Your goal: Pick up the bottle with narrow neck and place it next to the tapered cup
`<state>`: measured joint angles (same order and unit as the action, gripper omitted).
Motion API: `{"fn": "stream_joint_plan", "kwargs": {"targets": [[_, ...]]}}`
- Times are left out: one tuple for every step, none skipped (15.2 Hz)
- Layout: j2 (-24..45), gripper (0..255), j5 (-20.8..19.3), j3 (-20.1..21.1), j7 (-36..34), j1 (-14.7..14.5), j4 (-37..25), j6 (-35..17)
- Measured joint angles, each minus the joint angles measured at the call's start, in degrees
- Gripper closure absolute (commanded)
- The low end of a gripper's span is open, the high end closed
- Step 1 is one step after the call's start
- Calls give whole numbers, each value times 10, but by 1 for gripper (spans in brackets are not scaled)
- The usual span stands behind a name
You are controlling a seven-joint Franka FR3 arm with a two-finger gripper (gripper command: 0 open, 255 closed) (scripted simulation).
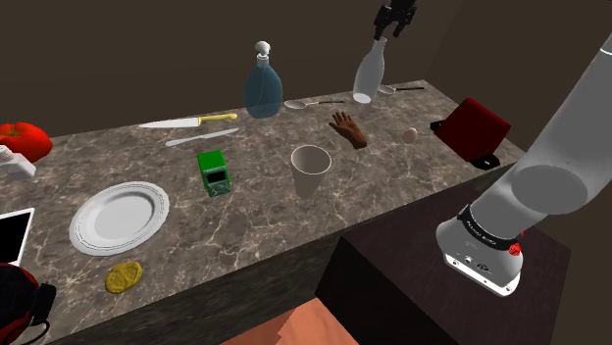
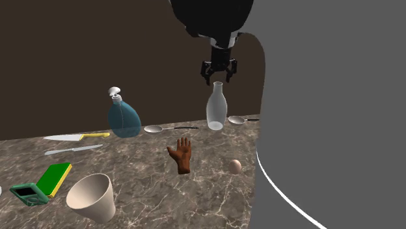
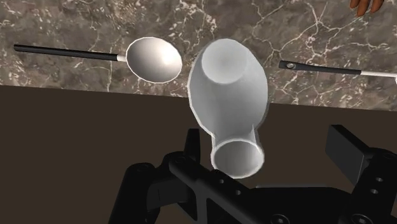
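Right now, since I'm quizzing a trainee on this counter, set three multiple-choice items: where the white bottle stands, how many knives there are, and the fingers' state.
1. Where on the counter is the bottle, in the shoulder view? A near edge; B middle; C far edge, between two spoons.
2. How many knives lie there? A one; B two; C four.
3. The fingers are: A open above the bottle's neck; B shut on the bottle; C shut on nothing.
Answers: C, a spoon lies on each side of it by the far edge; B, one is yellow-handled and one grey; A, they stand apart and do not clasp the neck.
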<state>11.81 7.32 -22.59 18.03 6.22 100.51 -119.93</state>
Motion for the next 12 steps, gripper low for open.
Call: {"fn": "stream_joint_plan", "kwargs": {"targets": [[19,0,8,0,5,6,-20,3],[34,0,16,0,11,11,-28,-2],[43,0,20,0,16,15,-33,-6],[49,0,23,0,17,16,-34,-10],[55,0,26,1,20,17,-34,-15],[58,0,27,2,20,17,-31,-21],[61,0,29,2,21,17,-27,-27],[64,0,31,3,22,17,-24,-34],[68,0,33,4,23,18,-23,-39],[70,0,34,4,24,18,-23,-41],[72,0,34,5,24,19,-23,-41],[72,0,35,5,24,19,-23,-42]]}}
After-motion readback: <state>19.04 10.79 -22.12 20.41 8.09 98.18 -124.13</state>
